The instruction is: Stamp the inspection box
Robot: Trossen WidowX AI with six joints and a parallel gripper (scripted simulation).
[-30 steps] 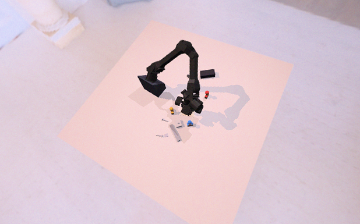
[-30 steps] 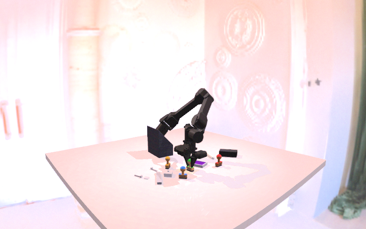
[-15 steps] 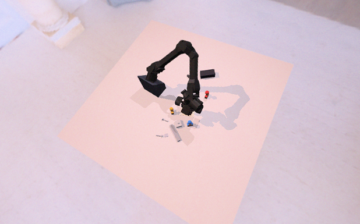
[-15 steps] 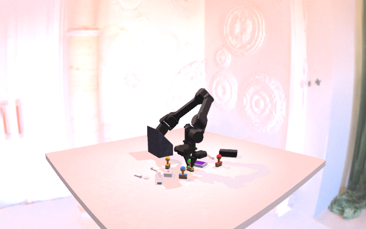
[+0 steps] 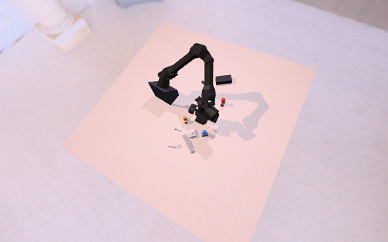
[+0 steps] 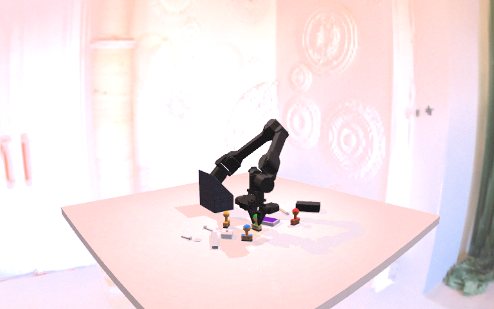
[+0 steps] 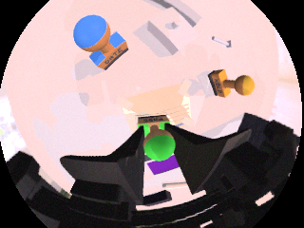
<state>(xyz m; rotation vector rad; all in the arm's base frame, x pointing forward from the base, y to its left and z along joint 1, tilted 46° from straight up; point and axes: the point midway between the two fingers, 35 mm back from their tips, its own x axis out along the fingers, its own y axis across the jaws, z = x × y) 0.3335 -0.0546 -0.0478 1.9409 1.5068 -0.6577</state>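
My gripper is shut on the green-knobbed stamp and holds it upright by the knob. The stamp's wooden base points down at a pale card; I cannot tell whether it touches the card. The purple ink pad lies just behind the stamp. In the top view the arm hides the green stamp.
A blue-knobbed stamp, an orange-knobbed stamp and a red-knobbed stamp stand around the card. A black box lies at the back. Small grey blocks and a screw lie to the left.
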